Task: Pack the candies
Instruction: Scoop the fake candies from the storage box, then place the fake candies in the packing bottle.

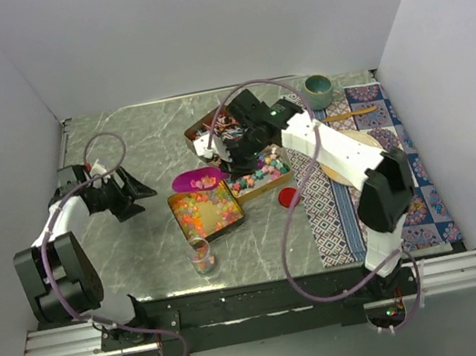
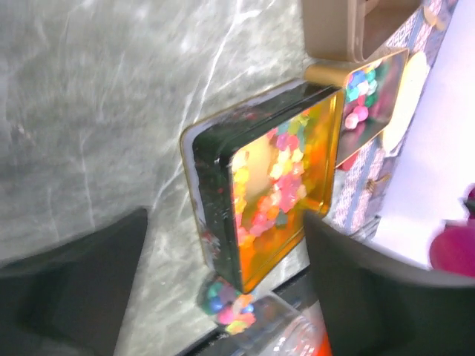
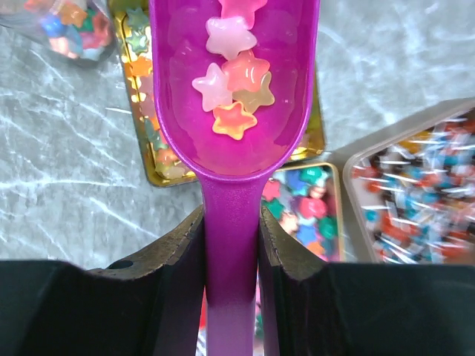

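Note:
My right gripper (image 3: 231, 245) is shut on the handle of a purple scoop (image 3: 234, 111) that carries a few pastel star candies (image 3: 234, 81). In the top view the scoop (image 1: 200, 179) hangs over the far edge of a gold tin (image 1: 207, 211) of orange and yellow candies. Behind it sit a second tin of multicoloured candies (image 1: 260, 174) and a tray of wrapped candies (image 1: 216, 131). A small glass jar (image 1: 201, 254) holding some candies stands near the front. My left gripper (image 1: 140, 195) is open, left of the gold tin (image 2: 274, 185) and apart from it.
A red lid (image 1: 288, 196) lies right of the tins. A patterned cloth (image 1: 401, 158) covers the right side, with a wooden board (image 1: 354, 153), a wooden spoon (image 1: 351, 113) and a teal bowl (image 1: 318, 85) on it. Walls close in on three sides.

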### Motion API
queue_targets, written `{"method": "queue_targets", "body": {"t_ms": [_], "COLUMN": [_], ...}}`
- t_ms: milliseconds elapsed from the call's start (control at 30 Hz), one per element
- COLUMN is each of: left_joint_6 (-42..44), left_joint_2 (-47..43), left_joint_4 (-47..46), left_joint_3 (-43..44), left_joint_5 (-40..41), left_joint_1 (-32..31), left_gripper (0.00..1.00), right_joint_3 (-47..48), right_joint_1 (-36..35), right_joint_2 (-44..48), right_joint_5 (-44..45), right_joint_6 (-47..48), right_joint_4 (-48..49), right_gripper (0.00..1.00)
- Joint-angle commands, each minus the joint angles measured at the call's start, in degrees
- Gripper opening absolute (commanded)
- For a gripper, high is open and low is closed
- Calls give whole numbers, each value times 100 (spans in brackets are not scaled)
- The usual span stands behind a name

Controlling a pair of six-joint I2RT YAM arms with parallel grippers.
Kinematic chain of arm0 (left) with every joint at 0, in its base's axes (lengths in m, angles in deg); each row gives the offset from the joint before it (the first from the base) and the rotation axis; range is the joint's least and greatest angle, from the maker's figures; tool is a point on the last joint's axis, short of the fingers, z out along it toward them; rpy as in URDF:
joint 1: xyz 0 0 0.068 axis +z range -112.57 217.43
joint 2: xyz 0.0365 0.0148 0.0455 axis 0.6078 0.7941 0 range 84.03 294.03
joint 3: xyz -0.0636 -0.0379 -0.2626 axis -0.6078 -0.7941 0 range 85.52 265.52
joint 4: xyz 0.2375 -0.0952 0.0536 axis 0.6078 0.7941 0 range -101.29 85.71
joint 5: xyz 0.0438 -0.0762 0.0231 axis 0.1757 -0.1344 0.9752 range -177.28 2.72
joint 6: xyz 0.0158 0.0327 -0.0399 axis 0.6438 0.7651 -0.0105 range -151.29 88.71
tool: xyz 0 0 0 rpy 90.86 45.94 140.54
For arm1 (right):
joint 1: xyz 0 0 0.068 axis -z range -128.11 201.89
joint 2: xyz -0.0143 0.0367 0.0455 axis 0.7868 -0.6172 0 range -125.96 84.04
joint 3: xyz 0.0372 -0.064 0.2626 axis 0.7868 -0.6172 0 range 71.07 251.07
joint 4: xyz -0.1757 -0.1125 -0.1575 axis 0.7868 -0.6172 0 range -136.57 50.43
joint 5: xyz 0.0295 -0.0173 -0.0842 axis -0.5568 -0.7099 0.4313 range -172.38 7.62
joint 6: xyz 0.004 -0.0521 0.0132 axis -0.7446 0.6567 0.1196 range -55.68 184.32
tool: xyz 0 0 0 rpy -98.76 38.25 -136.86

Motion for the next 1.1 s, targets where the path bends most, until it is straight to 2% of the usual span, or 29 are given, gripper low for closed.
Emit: {"method": "queue_targets", "body": {"t_ms": [0,133,400,667,933,1067], "left_joint_6": [374,505,866,787,664,638], "left_joint_2": [-425,-584,-1172,-1788,-1806,-1806], "left_joint_4": [-95,-24,107,11,-59,-164], "left_joint_3": [515,692,763,455,525,516], "left_joint_5": [-105,211,1107,976,853,853], "left_joint_1": [28,20,20,46,46,37], "left_gripper": [97,97,97,97,97,97], "right_joint_3": [452,998,674,1024,1797,1623], "right_joint_1": [-445,-848,-1894,-2396,-2782,-2950], "right_joint_2": [454,331,471,137,-425,-321], "right_joint_5": [778,1893,3293,4084,4946,5289], "right_joint_6": [290,879,1179,1038,845,1081], "right_joint_4": [-524,-1595,-2029,-2257,-2670,-2583], "right_gripper": [0,0,0,0,0,0]}}
